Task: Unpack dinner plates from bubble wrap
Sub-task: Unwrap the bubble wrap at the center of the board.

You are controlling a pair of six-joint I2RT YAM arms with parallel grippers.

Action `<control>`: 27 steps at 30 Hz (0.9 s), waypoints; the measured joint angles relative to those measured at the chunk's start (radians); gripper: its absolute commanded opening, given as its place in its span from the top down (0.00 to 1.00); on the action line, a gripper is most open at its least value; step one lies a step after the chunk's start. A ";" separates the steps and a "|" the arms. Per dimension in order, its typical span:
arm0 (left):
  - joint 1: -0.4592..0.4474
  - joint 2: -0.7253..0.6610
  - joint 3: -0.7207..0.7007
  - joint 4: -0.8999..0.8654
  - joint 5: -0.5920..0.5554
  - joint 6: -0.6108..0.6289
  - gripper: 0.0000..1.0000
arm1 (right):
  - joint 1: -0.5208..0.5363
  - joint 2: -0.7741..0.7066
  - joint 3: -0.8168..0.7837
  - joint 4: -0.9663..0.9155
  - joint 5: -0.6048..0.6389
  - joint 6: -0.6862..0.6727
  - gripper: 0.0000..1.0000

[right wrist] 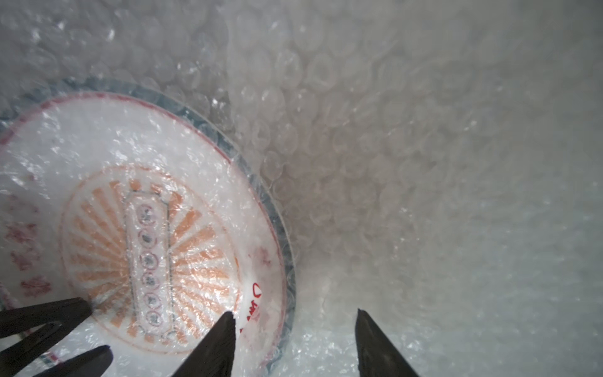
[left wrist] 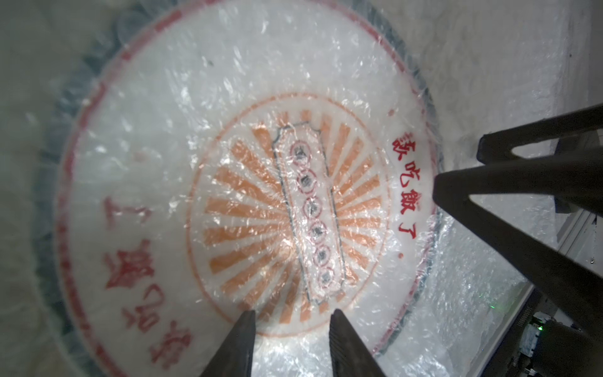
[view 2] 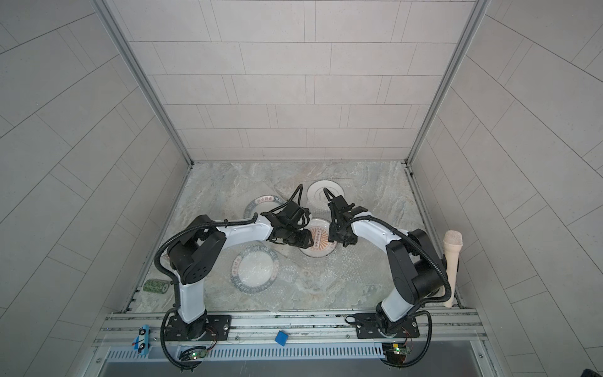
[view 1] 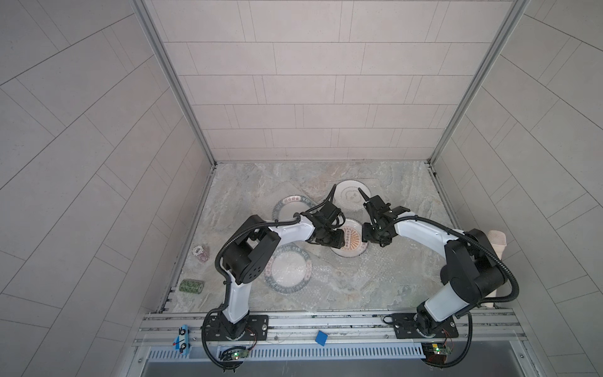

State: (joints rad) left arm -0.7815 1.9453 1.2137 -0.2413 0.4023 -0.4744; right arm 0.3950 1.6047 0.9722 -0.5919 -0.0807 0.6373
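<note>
The dinner plate with the orange sunburst centre (view 1: 352, 243) lies mid-table under clear bubble wrap (right wrist: 359, 147) that spreads past its rim. My left gripper (left wrist: 292, 323) hovers over this plate (left wrist: 228, 147), jaws apart, wrap lying flat between the fingertips. My right gripper (right wrist: 293, 326) is open and straddles the plate's rim (right wrist: 284, 261); one fingertip (right wrist: 225, 326) touches the wrap on the plate. Both grippers face each other across the plate in both top views. Two green-rimmed plates (view 1: 292, 209) (view 1: 288, 269) and a grey-ringed plate (view 1: 350, 196) lie around it.
A green patterned roll (view 1: 191, 286) and a pinkish cup (view 1: 200, 254) sit by the left wall. A tall beige cylinder (view 1: 496, 248) stands at the right edge behind the right arm. Loose bubble wrap (view 1: 313, 303) lies at the front rail.
</note>
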 measured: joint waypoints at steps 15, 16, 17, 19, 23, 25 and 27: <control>0.000 0.002 0.000 0.002 0.000 0.000 0.58 | 0.006 0.001 0.017 -0.021 0.061 0.000 1.00; 0.000 0.002 0.000 0.002 0.000 0.000 0.58 | 0.002 -0.016 0.017 -0.033 0.066 0.000 1.00; 0.000 0.002 0.000 0.002 0.000 0.000 0.58 | -0.004 -0.037 0.017 -0.043 0.068 0.000 1.00; 0.000 0.002 0.000 0.002 0.000 0.000 0.58 | -0.034 -0.083 0.017 -0.063 0.071 -0.005 1.00; 0.000 0.002 0.000 0.003 0.001 0.000 0.58 | -0.196 -0.179 0.017 -0.094 0.083 -0.022 1.00; 0.000 0.002 0.000 0.003 0.001 0.000 0.58 | -0.296 -0.210 0.017 -0.108 0.094 -0.029 0.92; 0.000 0.002 0.000 0.003 0.001 0.000 0.58 | -0.385 -0.231 0.017 -0.125 0.120 -0.027 0.82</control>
State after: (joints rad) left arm -0.7811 1.9469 1.2137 -0.2382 0.4034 -0.4740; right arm 0.0101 1.3739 0.9890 -0.7166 0.0391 0.6098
